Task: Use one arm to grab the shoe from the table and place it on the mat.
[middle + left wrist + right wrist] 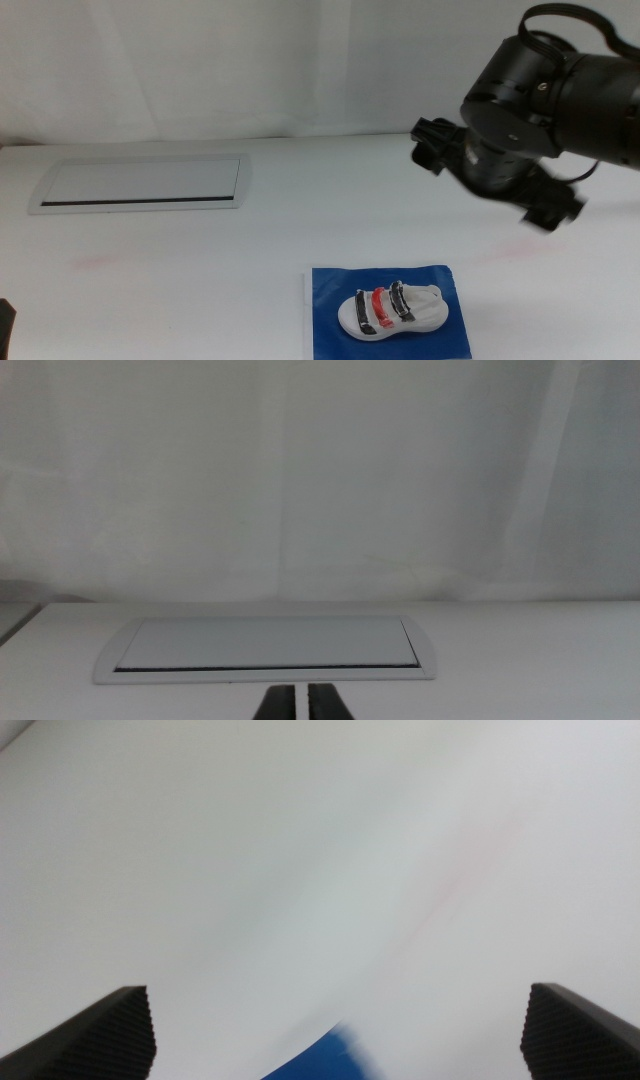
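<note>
The white sandal-type shoe (pixel 392 308) with two black straps and one red strap lies on the deep blue mat (pixel 330 290) at the table's front, right of centre. The glossy black right arm (pixel 540 100) hangs high above the table at the right, well up and away from the shoe. Its gripper (pixel 337 992) is open and empty, jaws wide apart, over bare table with a corner of the mat (pixel 320 1060) below. The left gripper (pixel 303 695) waits shut at the front left corner (pixel 5 330).
A grey-framed rectangular panel (pixel 140 183) lies flat at the back left of the white table (pixel 200 280), and it also shows in the left wrist view (pixel 265 648). A white curtain hangs behind the table. Faint pink smudges mark the surface.
</note>
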Robot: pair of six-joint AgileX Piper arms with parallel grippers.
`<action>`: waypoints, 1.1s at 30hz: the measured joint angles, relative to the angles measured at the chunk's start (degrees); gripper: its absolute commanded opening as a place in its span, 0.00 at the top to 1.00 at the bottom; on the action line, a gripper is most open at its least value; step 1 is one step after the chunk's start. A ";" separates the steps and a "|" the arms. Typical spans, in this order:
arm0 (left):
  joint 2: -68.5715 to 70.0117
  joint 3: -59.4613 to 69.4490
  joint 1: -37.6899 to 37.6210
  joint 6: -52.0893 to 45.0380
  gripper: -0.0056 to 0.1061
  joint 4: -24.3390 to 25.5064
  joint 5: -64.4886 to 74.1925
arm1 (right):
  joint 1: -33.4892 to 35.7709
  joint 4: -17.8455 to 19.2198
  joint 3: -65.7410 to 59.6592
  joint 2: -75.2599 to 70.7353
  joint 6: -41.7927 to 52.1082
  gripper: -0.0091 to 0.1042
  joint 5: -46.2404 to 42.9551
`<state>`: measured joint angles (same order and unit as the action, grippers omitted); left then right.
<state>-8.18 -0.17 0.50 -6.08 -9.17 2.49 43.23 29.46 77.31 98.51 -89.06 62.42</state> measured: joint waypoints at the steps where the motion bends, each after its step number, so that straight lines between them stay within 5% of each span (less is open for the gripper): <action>1: 0.00 0.00 0.00 0.00 0.97 0.00 0.00 | 0.00 1.85 0.00 -0.28 2.53 0.01 0.70; 9: 0.00 0.00 0.00 0.00 0.97 0.00 0.00 | 0.00 16.45 0.00 -0.91 26.94 0.01 6.15; 14: 0.00 0.00 0.00 0.00 0.97 0.00 0.00 | 0.00 21.64 0.00 -0.91 34.91 0.01 1.83; 25: 0.00 0.00 0.00 0.00 0.97 0.00 0.00 | 0.00 24.99 0.00 -0.91 41.97 0.01 -15.29; 33: 0.00 0.00 0.00 0.00 0.97 0.00 0.00 | -0.26 22.28 0.00 -0.91 46.71 0.01 -18.42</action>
<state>-8.18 -0.17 0.50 -6.08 -9.17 2.49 42.98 51.73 77.31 97.61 -42.35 44.00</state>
